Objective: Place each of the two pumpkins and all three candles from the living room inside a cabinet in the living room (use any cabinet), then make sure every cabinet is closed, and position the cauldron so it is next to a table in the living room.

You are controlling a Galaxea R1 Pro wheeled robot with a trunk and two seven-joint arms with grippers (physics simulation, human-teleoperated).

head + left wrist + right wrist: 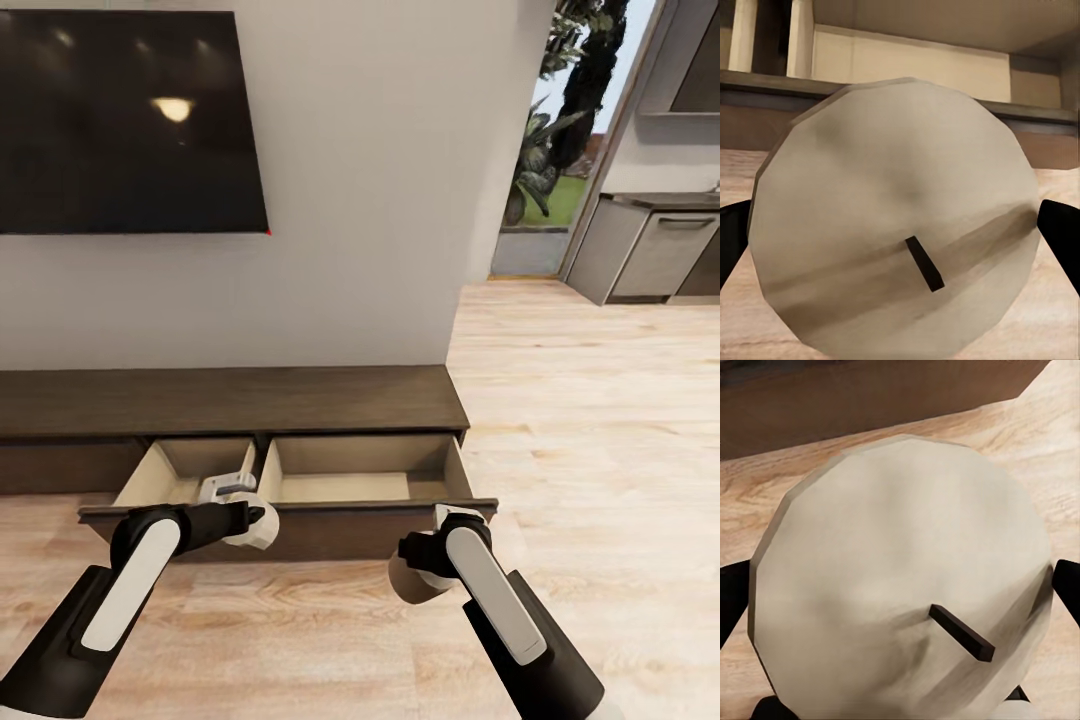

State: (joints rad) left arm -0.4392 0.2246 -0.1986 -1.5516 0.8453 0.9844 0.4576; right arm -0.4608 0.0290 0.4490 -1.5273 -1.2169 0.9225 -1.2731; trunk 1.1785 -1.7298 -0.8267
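I am holding one candle [896, 217] tight in my left gripper [250, 520] and another candle [904, 577] in my right gripper [425, 570], low in the frame (nearly there), and next I should drop both into the cabinet [230, 400] and its open drawer [350, 470].

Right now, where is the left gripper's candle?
In the head view the candle sits in the left gripper, at the front edge of the cabinet's open left drawer.

A light wood-plank floor [600, 400] carried the long, low dark-brown cabinet [230, 398] against the wall. Its wide drawer [340, 470] stood pulled out, pale beige inside, with two bare compartments.
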